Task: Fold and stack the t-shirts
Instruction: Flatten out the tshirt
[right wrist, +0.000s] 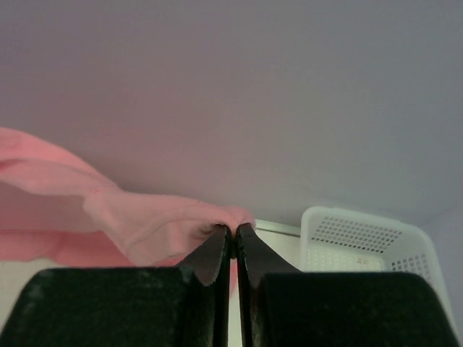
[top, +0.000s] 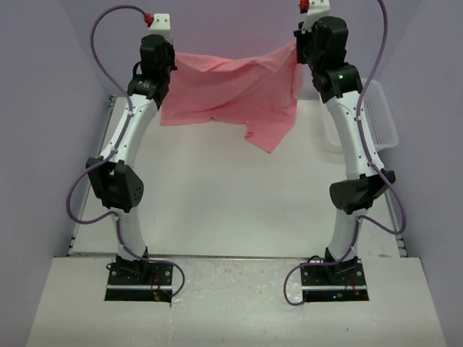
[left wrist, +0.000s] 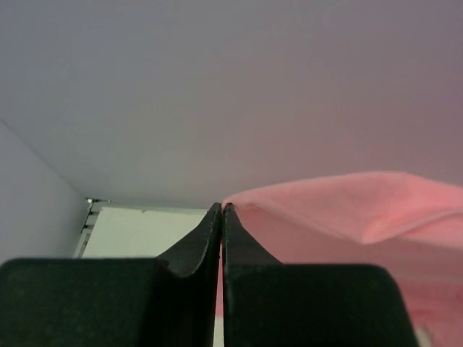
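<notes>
The left pincer [left wrist: 221, 211] is clamped shut, its jaws pressed flat together on a corner of the plain salmon-pink short-sleeved t-shirt of soft thin fabric [top: 231, 90]. From the tips of that pincer the cloth runs off to its right. The right pincer [right wrist: 233, 231] is closed as well, with a bunched edge of the same shirt pinched at its tips and the cloth spreading away to its left. Both pincers are held high and well apart, and the shirt hangs stretched between them, sagging in the middle and creased with loose folds. Its lowest point droops nearer the right pincer than the left. Below both pincers lies the white table [top: 217, 202]; whether the drooping tip touches it cannot be told. A white plastic mesh basket [right wrist: 362, 235] sits below and to the right of the right pincer, at the table's right edge, apart from the shirt.
</notes>
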